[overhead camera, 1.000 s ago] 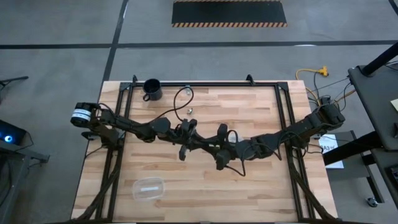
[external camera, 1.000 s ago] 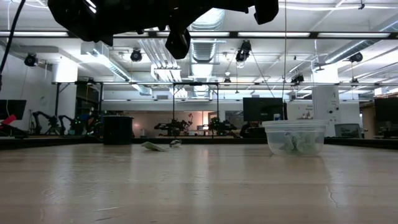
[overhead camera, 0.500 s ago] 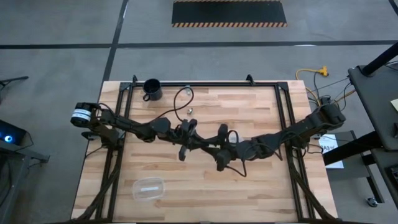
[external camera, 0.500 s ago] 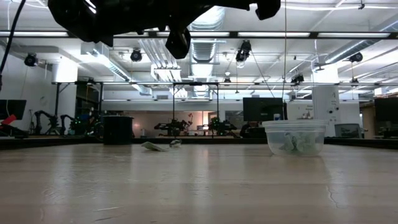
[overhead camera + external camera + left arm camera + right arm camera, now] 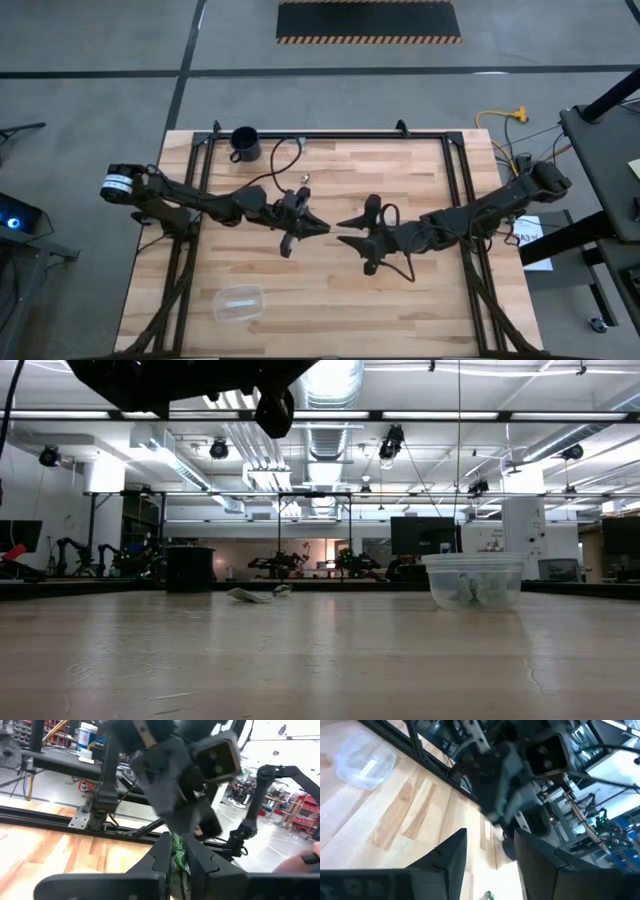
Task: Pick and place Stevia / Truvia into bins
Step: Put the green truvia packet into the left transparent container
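Overhead, both arms reached toward the middle of the wooden worktop [image 5: 400, 290], their tips facing each other and just apart; the left claw [image 5: 318, 229] was clamped on a green-and-white Stevia packet [image 5: 178, 854], which showed pinched between its dark fingers [image 5: 162, 851] in the left wrist view; the right claw [image 5: 345, 243] had its two fingers [image 5: 451, 851] spread apart with nothing between them; another packet [image 5: 305, 177] lay on the boards near the far edge, close to the black mug [image 5: 244, 144]; from the low view a packet [image 5: 248, 595] lay flat on the wood beside the dark mug, and the round clear bowl [image 5: 474, 580] stood well to the other side with packets inside; the rounded-rectangular clear tub [image 5: 238, 303] sat near the front left of the worktop, well apart from both claws, holding something pale.
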Controlling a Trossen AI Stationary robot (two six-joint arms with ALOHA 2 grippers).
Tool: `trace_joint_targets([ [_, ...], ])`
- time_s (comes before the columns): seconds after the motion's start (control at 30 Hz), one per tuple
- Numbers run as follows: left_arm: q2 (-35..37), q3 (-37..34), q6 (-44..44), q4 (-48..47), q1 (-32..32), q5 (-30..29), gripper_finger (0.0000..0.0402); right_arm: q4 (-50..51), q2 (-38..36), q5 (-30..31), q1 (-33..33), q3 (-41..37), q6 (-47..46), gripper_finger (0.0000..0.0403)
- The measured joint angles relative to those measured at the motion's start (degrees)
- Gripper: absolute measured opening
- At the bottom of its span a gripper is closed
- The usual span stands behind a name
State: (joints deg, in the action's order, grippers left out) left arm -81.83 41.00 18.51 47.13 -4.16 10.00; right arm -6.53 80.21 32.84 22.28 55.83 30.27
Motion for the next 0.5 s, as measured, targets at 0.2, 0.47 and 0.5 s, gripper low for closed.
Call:
trace_joint_targets([
  [0.2, 2.60, -0.32, -1.43, -3.85, -1.49, 2.57, 0.0009, 2.11, -1.17, 0.13, 0.00, -0.03, -1.75, 0.0153],
  [0.47, 6.78, -0.38, -3.40, -12.00, -5.57, 3.19, 0.0008, 3.62, -1.36, 0.13, -0.02, -0.11, -2.12, 0.0153],
  [0.5, 7.40, -0.38, -3.88, -12.85, -6.20, 3.21, 0.0008, 3.79, -1.36, 0.13, -0.02, -0.11, -2.20, 0.0153],
])
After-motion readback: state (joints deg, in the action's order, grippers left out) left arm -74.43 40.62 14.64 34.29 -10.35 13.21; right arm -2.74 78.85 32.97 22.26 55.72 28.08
